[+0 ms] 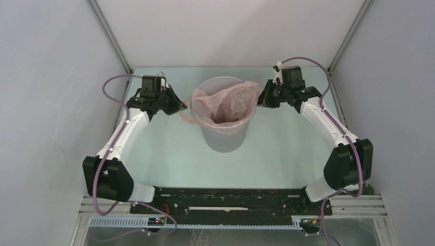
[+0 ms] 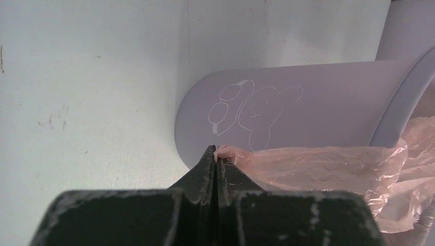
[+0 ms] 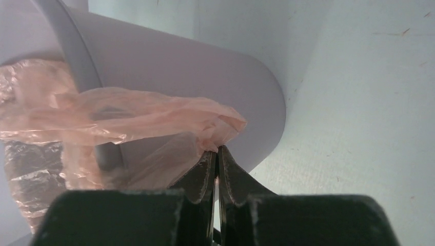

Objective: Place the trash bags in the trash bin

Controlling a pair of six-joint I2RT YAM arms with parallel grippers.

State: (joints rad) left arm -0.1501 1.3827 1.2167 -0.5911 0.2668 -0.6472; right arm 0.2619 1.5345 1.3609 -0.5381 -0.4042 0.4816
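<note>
The grey round trash bin (image 1: 224,134) stands upright at the middle back of the table. The pale-pink trash bag (image 1: 225,105) hangs inside it, its edges draped over the rim on both sides. My left gripper (image 1: 180,106) is shut on the bag's left edge, just left of the bin; the left wrist view shows film (image 2: 318,166) pinched at the tips (image 2: 216,149) beside the bin wall (image 2: 328,97). My right gripper (image 1: 262,100) is shut on the bag's right edge; the right wrist view shows film (image 3: 154,115) pinched at the tips (image 3: 217,149) outside the bin (image 3: 205,72).
Pale walls close in the table on the left, right and back. A white line drawing (image 2: 254,110) marks the bin's wall. The black base rail (image 1: 231,200) with both arm mounts runs along the near edge.
</note>
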